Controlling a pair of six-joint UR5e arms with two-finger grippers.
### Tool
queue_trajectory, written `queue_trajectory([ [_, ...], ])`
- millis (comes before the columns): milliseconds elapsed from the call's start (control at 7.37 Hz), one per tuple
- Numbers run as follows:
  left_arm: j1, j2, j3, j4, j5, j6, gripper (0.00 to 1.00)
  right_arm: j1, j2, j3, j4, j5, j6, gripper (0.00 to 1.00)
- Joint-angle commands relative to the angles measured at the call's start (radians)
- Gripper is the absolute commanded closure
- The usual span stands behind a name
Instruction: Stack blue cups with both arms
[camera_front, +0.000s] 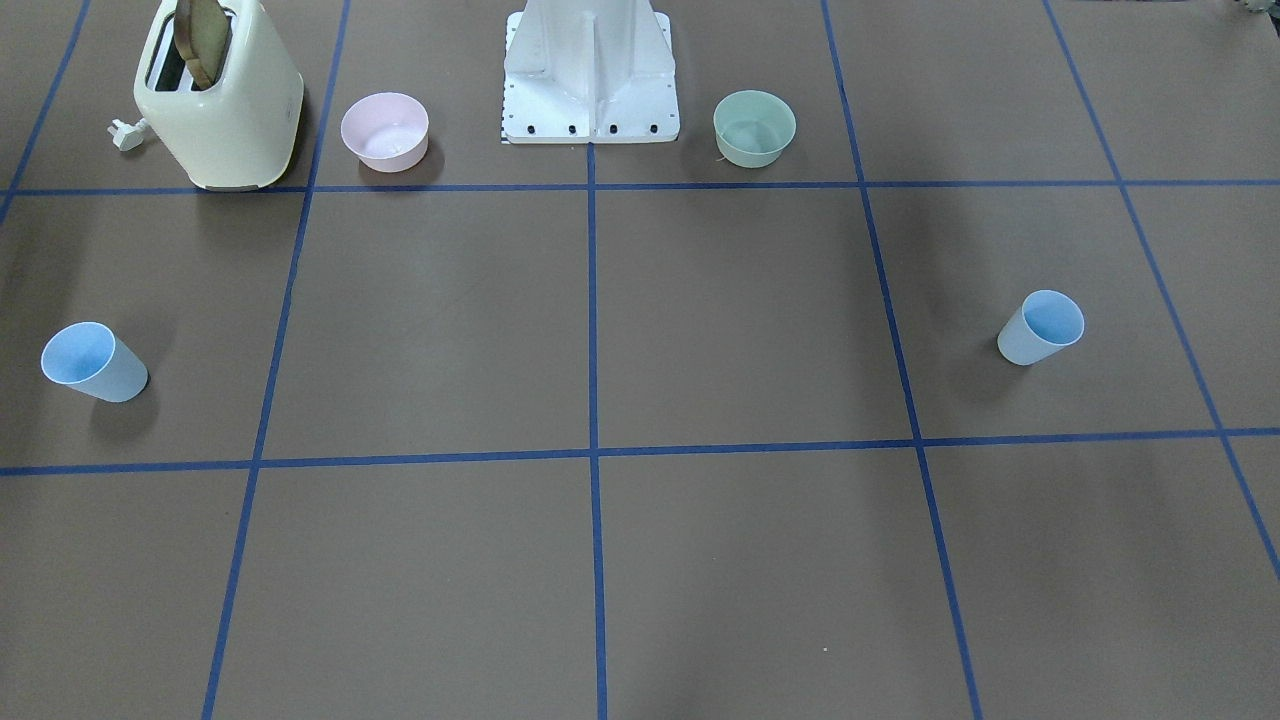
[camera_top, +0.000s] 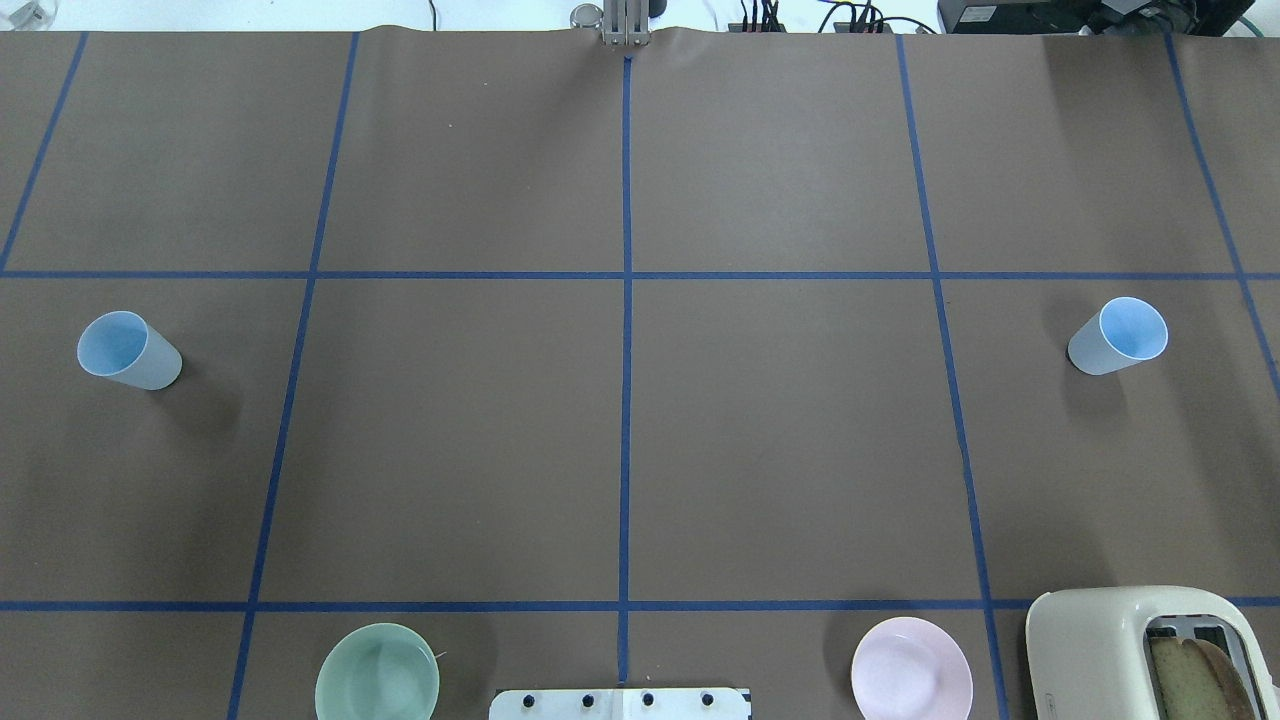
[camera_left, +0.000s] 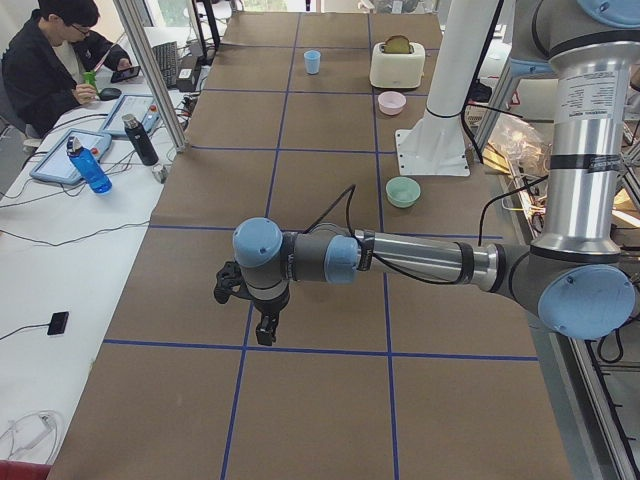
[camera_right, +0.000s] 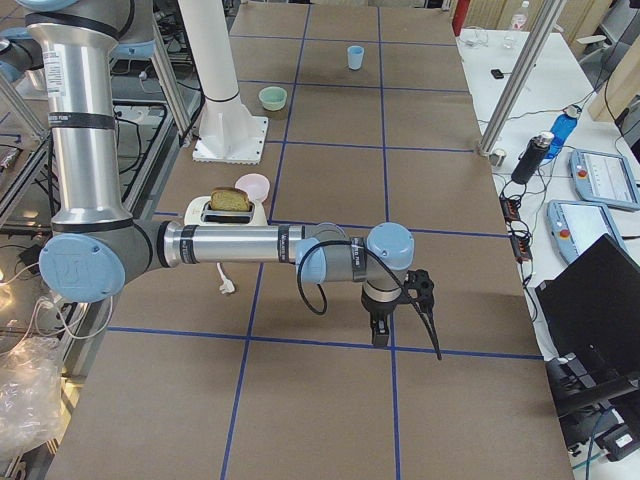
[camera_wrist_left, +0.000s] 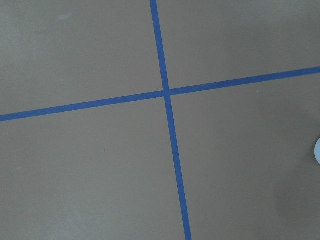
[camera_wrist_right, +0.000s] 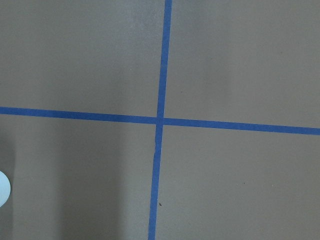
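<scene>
The left gripper (camera_left: 262, 335) hung low over the brown table (camera_top: 780, 430), pointing down beside a crossing of the blue tape lines (camera_top: 626, 400), and from the end of the table I could not tell whether its fingers were apart or together. The right gripper (camera_right: 408, 348) hung the same way at the other end, and I could not tell its state from the side either. Behind them the left arm (camera_left: 420, 262) and the right arm (camera_right: 240, 243) each reached out level above the table, and the right forearm crossed in front of the cream toaster (camera_front: 225, 110). The left cup (camera_top: 128, 350) stood mouth up in the middle row of squares at the robot's far left. The right cup (camera_top: 1118, 336) stood mouth up in the same row at the far right, so the two were well apart. A thin pale sliver showed at the edge of each wrist view, too little to name. Along the row nearest the white base mount (camera_front: 590, 80) sat the green bowl (camera_front: 754, 127) on the robot's left and the pink bowl (camera_front: 385, 130) on its right. The toaster, with a bread slice (camera_front: 203, 40) in its slot, stood just beside the pink bowl. At a side desk an operator (camera_left: 50, 60) sat near a blue bottle (camera_left: 88, 165)
</scene>
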Motion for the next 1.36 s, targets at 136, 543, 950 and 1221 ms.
queue_trajectory([
  [136,-0.003,-0.021,0.009,-0.13,-0.001,-0.005,0.02,0.0,0.009,-0.025,0.281,-0.004,0.042,0.0],
  [543,-0.001,-0.057,0.078,-0.454,-0.004,-0.009,0.02,-0.032,0.082,-0.024,0.278,-0.018,0.08,0.0],
  [950,0.0,-0.021,0.161,-0.667,0.005,-0.006,0.01,-0.066,0.082,-0.025,0.281,-0.018,0.083,0.0],
  [1221,0.121,-0.027,0.161,-0.682,0.006,-0.29,0.01,-0.074,0.081,-0.028,0.281,-0.018,0.089,0.0],
])
